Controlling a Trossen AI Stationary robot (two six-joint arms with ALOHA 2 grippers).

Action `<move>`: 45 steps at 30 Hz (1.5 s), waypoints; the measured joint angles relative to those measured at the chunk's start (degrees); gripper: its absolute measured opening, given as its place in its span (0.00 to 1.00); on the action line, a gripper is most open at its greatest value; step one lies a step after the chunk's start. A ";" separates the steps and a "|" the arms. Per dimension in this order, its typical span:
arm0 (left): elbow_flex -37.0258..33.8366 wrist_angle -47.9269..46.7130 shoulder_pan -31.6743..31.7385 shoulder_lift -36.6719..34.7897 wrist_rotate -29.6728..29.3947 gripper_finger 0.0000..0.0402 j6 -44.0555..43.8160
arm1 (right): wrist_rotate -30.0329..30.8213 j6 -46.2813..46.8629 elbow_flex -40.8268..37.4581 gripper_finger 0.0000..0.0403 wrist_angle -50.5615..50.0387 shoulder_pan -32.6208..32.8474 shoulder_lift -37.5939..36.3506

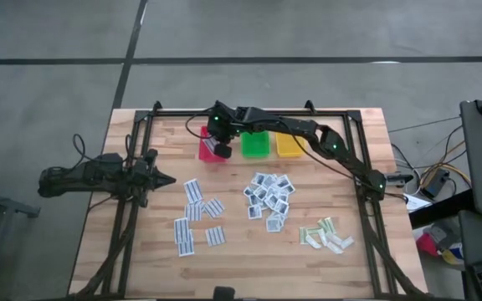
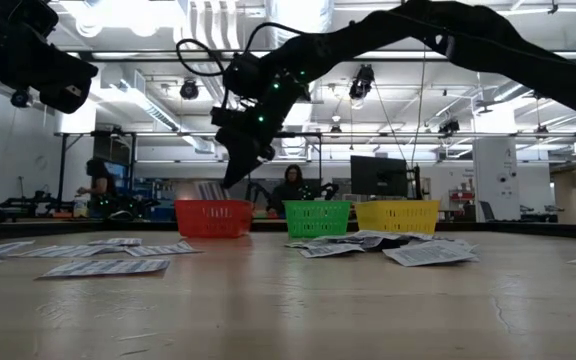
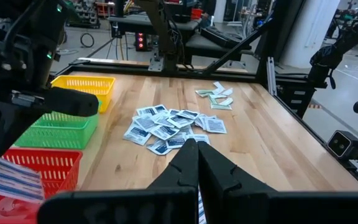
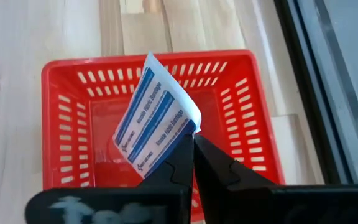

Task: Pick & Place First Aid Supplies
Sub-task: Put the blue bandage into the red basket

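The wooden counter (image 1: 249, 251) carries three baskets along its far edge. Over the red basket (image 4: 160, 124) hangs the right end effector (image 4: 192, 144), clenched on a blue-striped packet (image 4: 157, 121) directly above the basket's floor (long axis tilted). The left end effector (image 3: 197, 155), clenched empty, waits at the counter's left edge.

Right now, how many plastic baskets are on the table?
3, in a row at the table's far edge: red basket under the right gripper, green basket in the middle, yellow basket beside it.
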 joint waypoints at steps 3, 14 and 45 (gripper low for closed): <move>0.00 0.01 -0.02 -0.02 0.00 0.00 0.00 | 0.01 0.15 0.42 0.02 -0.15 0.00 0.00; 0.00 0.00 -0.02 0.00 0.00 0.00 0.00 | -0.12 0.19 0.68 0.12 -2.74 0.00 0.00; 0.00 0.09 -0.01 -0.01 0.03 0.00 -2.97 | -26.48 -4.38 4.02 0.28 -40.47 13.35 -11.65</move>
